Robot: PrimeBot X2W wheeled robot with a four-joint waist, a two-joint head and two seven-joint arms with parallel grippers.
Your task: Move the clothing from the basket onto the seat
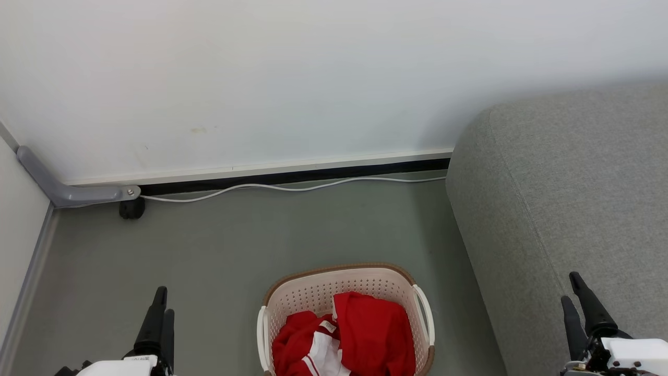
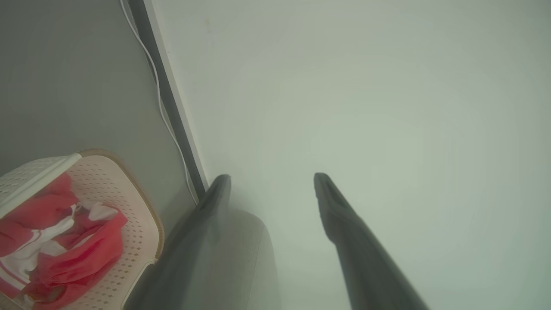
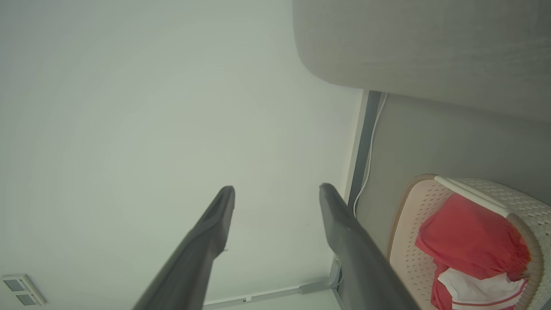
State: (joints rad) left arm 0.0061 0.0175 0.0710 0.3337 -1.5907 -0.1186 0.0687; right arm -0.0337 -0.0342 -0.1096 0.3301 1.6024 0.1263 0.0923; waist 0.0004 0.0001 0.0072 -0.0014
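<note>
Red clothing (image 1: 360, 337) with white panels lies heaped inside the cream basket (image 1: 313, 295) on the floor, at the bottom middle of the head view. The grey seat (image 1: 563, 209) stands to its right. My left gripper (image 1: 160, 303) hangs open at the lower left, well left of the basket, holding nothing. My right gripper (image 1: 571, 290) is open at the lower right, over the seat's front edge, empty too. In the left wrist view the left gripper (image 2: 271, 178) points at the wall, with the basket (image 2: 144, 241) and clothing (image 2: 77, 254) at lower left. The right wrist view shows the right gripper (image 3: 275, 191), basket (image 3: 402, 241) and clothing (image 3: 469, 241).
A white wall (image 1: 313, 78) with a dark skirting strip closes off the far side. A white cable (image 1: 292, 188) runs along the floor at its foot. A grey bracket (image 1: 62, 190) and black caster (image 1: 131, 209) sit in the left corner. Grey floor (image 1: 235, 245) lies around the basket.
</note>
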